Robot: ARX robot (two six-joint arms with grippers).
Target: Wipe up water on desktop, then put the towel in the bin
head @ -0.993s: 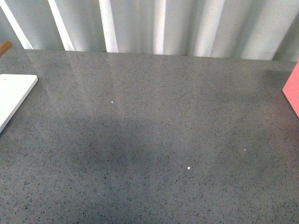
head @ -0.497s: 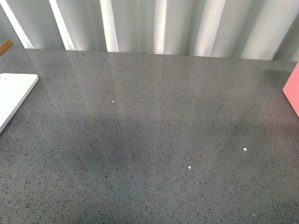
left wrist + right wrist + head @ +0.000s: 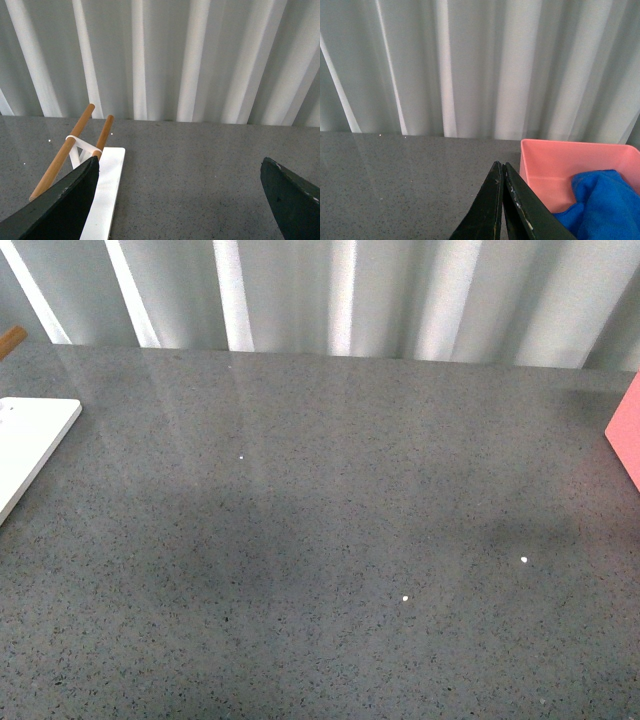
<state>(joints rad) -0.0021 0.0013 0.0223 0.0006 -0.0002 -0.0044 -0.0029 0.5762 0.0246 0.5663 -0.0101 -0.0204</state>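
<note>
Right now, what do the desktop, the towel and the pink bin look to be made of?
Desktop: glossy speckled grey, stone-like, mirroring the curtain; possibly quartz or laminate.
Towel: bright blue soft cloth, folds bunched in the bin; likely microfibre.
Bin: smooth matte pink with thin straight walls, probably plastic.

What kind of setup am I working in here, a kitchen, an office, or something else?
Probably a staged test bench, not a lived-in room: a bare speckled grey desktop, a plain white pleated curtain as backdrop, and only a few props, such as a pink bin holding the blue towel.
</note>
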